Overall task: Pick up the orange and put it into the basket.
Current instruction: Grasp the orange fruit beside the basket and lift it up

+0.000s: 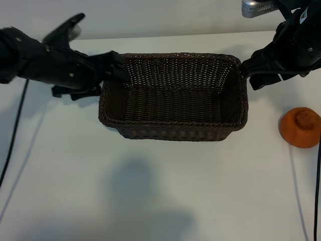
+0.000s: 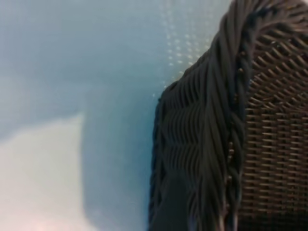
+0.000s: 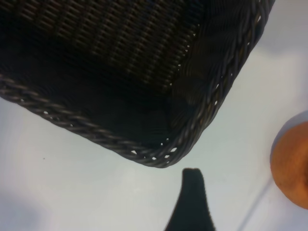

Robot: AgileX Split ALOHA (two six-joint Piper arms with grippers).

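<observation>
None of the task steps done: the orange (image 1: 300, 127) lies on the white bench (image 1: 160, 191), well apart from the basket's right end; nothing is inside the basket (image 1: 173, 131).
Steps left: grasp the orange, lift it, carry it over the braided rim, release it.
Left end effector (image 1: 116, 68): at the basket's left rim, above the far corner; its dark fingers appear spread and hold nothing, though they blend into the wicker, so contact with the rim cannot be ruled out.
Right end effector (image 1: 250, 69): at the basket's far right corner, fingers parted, empty; one fingertip (image 3: 192, 180) shows just outside the rim, with the orange (image 3: 292, 166) off to one side.
</observation>
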